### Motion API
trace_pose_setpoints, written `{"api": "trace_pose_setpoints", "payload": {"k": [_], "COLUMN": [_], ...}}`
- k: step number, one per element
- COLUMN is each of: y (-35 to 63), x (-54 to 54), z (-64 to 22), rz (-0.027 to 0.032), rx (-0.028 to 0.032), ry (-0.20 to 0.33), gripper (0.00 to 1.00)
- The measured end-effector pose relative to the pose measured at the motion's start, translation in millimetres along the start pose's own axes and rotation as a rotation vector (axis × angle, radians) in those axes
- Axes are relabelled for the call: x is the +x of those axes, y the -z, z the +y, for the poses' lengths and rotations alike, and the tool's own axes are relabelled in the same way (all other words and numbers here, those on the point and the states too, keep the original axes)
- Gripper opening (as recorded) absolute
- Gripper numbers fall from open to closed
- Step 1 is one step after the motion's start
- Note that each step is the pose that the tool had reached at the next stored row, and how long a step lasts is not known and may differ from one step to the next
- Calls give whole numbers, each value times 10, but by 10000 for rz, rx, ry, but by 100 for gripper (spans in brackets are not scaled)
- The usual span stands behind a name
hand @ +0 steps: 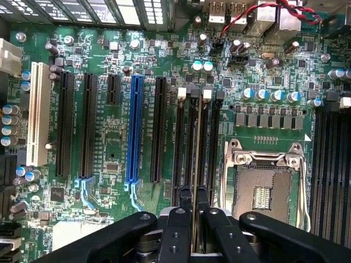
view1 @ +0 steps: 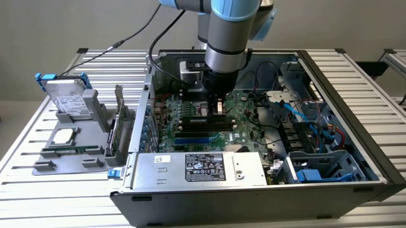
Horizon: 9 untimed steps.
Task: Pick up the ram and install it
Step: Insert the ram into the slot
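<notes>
Down inside the open computer case (view1: 374, 142), over the green motherboard (hand: 118, 137), I have the gripper (hand: 193, 193) hanging just above the row of black memory slots (hand: 215, 142), beside the bare processor socket (hand: 266, 186). Its fingers (hand: 181, 219) are drawn in narrow, and I take the thin pale edge pinched in the slim gap between them to be the ram (hand: 193, 224), held on edge along a slot; I can't tell whether it touches. On the exterior view's left, well apart from the arm, a grey fixture (view1: 70, 161) carries a hard drive (view1: 66, 97).
</notes>
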<state>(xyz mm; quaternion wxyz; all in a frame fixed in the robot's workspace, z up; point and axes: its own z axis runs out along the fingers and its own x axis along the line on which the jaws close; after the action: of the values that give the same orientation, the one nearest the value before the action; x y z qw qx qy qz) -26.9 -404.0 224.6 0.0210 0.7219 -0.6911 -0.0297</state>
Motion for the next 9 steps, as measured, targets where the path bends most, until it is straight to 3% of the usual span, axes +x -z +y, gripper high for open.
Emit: {"api": "trace_pose_setpoints", "payload": {"k": [9], "y": [31], "x": [1], "z": [2], "rz": [-4], "rx": [-58], "ry": [-1], "gripper": [14]}}
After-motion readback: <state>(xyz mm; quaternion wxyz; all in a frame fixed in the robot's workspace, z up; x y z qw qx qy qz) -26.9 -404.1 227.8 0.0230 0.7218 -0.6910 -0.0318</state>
